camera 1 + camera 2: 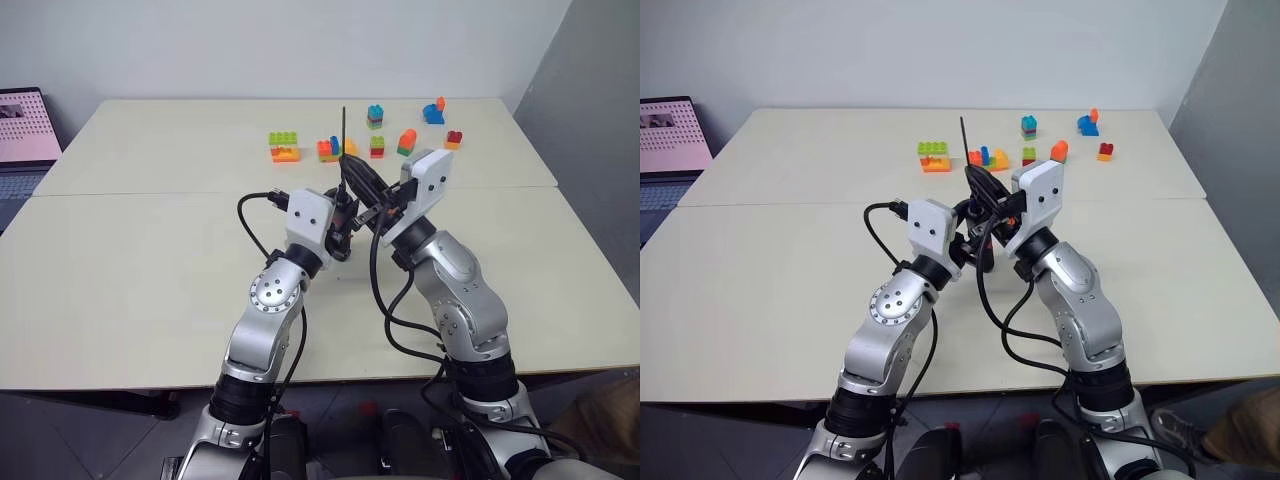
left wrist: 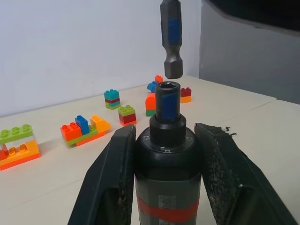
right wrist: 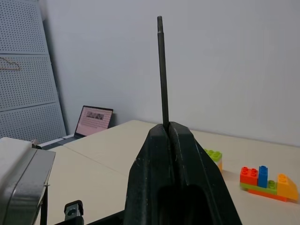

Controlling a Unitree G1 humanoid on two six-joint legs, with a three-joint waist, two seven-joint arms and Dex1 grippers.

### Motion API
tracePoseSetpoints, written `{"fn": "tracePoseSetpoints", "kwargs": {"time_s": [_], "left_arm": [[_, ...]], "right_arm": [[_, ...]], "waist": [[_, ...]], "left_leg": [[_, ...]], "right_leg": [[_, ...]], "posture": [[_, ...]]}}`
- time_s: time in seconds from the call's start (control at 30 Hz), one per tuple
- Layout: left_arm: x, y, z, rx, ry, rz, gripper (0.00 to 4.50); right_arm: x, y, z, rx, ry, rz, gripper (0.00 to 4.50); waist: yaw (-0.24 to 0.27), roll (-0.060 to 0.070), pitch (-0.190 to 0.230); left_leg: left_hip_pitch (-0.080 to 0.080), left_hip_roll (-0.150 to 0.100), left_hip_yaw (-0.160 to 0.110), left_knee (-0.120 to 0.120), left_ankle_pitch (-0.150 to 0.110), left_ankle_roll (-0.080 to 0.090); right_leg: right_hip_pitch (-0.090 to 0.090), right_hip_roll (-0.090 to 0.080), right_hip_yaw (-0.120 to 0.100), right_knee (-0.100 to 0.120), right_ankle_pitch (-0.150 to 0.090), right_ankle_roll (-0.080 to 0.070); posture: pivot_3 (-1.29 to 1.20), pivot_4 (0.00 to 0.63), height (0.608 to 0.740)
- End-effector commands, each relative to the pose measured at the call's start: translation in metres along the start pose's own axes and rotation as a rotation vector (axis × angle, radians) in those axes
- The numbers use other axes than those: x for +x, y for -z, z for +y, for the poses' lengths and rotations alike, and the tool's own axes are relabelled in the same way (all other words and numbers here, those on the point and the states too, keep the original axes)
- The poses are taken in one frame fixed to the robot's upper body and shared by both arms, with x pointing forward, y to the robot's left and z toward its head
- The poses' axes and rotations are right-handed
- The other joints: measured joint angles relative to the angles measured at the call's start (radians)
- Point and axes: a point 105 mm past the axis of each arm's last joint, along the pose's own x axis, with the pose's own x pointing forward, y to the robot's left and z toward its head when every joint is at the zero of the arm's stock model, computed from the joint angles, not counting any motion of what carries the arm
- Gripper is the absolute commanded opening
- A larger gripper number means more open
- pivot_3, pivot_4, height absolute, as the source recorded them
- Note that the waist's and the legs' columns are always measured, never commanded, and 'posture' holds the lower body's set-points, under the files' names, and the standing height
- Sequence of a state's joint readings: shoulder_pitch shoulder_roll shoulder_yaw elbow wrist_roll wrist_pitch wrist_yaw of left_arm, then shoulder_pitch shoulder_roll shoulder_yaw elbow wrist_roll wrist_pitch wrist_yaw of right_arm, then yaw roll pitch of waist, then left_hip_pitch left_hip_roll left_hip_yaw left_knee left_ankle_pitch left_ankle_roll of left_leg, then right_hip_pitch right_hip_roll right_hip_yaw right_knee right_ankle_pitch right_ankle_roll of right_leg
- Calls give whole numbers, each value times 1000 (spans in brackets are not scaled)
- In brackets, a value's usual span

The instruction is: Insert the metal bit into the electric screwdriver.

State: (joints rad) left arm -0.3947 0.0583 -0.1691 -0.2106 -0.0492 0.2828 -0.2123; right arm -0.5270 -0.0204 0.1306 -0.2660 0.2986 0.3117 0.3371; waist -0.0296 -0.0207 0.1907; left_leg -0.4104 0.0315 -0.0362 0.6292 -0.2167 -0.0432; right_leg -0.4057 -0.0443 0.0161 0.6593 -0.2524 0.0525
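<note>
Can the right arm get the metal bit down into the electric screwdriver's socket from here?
Probably yes. The metal bit hangs just above the electric screwdriver, its hex end close over the open socket with nothing between them, though slightly off-centre.

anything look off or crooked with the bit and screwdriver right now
Nothing stands out. The metal bit hangs just above the electric screwdriver socket, roughly in line, not yet inserted. Toy bricks sit scattered at the table's far side.

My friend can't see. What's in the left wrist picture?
Two black fingers hold the electric screwdriver upright, and the metal bit hangs just above its open socket, not in yet. Colourful toy bricks sit on the pale table behind.
</note>
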Motion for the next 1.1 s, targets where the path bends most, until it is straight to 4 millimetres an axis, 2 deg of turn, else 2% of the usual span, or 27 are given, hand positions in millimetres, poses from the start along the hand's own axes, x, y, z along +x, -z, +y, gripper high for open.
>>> {"fn": "tracePoseSetpoints", "kwargs": {"time_s": [0.03, 0.2, 0.6, 0.83, 0.87, 1.1], "left_arm": [[1, -21, -2, 11, 25, -80, 1616], [-3, -33, -5, -6, 182, -101, 1616], [-5, -45, 3, -17, 575, -16, 1616], [-14, -41, -6, -56, 774, 52, 1616], [-15, -40, -7, -56, 787, 55, 1616], [-17, -36, -11, -61, 822, 58, 1616]], "right_arm": [[1, -15, 0, -7, -15, -64, 0], [-5, -35, -5, -23, -68, -94, 0], [-21, -59, -17, 21, -245, -5, 0], [-30, -66, -11, 67, -413, 34, 0], [-31, -68, -10, 113, -429, 19, 0], [-39, -60, -7, 112, -534, 41, 0]], "waist": [[0, 0, 0], [0, 0, 0], [0, 0, 0], [-1, 0, 0], [-1, 0, 0], [0, 0, 0]], "left_leg": [[0, 0, 0, 0, 0, 0], [0, 0, 0, 0, 0, 0], [-1, 0, -1, 0, 0, 0], [-2, 0, -1, 0, 0, 0], [-2, 0, -1, 0, 0, 0], [-3, 0, -1, 0, 0, 0]], "right_leg": [[0, 0, 0, 0, 0, 0], [0, 0, 0, 0, 0, 0], [0, 0, -1, -1, 0, 0], [-1, 0, -1, -1, 0, 0], [-1, 0, -1, -1, 0, 0], [-1, 0, -1, -1, 0, 0]], "posture": [[0, 150, 740], [0, 150, 740], [0, 150, 740], [0, 150, 740], [0, 150, 740], [0, 150, 740]]}}
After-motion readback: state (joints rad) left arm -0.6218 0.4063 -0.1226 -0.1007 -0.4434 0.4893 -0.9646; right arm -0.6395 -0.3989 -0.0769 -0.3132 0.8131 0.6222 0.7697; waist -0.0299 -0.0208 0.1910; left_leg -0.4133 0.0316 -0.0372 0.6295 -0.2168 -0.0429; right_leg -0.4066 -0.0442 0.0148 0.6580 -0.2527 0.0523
